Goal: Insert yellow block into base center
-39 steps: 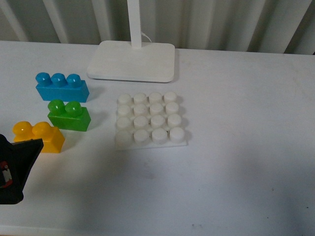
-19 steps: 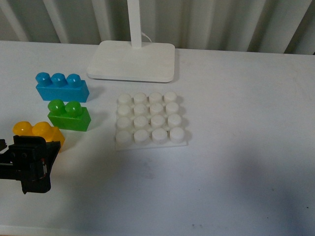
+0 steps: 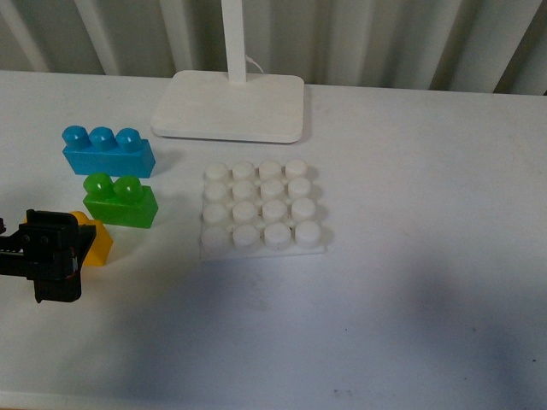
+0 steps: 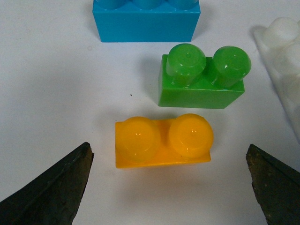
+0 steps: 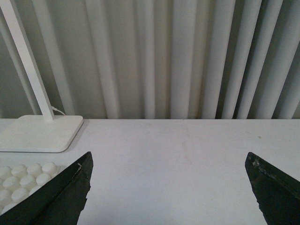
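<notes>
Now my left gripper (image 3: 53, 254) hangs low at the left of the table (image 3: 410, 282), fingers spread wide. The yellow block (image 3: 97, 243) lies flat in the gap ahead, untouched. Just beyond it sit the green block (image 3: 120, 203) and the blue block (image 3: 107, 152). The base (image 3: 261, 207) lies further right. My right gripper (image 5: 168, 157) is likewise spread, well above the tabletop.
</notes>
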Tool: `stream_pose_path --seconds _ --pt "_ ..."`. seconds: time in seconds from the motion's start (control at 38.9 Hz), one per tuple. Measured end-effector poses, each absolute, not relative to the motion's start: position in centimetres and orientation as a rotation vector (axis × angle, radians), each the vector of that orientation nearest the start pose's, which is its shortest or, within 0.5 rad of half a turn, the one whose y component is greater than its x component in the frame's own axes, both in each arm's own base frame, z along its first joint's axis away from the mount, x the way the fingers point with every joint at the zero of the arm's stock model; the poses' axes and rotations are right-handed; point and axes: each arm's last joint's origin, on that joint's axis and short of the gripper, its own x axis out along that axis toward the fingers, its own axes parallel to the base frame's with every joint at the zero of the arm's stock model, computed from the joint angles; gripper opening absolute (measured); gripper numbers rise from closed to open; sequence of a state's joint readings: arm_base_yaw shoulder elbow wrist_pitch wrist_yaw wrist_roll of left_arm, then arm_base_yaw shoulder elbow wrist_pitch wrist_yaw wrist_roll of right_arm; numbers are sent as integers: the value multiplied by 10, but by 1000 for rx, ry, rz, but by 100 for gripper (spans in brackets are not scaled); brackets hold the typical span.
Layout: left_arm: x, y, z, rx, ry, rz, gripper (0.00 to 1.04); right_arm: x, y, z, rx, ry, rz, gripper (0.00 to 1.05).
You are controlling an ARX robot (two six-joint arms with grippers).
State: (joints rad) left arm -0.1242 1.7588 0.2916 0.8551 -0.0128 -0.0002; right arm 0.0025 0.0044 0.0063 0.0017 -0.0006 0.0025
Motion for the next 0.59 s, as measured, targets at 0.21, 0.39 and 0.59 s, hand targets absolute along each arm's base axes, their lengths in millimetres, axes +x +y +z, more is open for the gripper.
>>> stream_pose_path --seconds 0.21,0.39,0.59 --pt "242 -27 66 42 622 -103 98 98 0 165 2 -4 3 95" --pt "248 -25 63 46 631 -94 98 98 0 165 2 -4 3 95" --pt "254 -24 58 61 646 -87 98 98 0 165 2 -4 3 95"
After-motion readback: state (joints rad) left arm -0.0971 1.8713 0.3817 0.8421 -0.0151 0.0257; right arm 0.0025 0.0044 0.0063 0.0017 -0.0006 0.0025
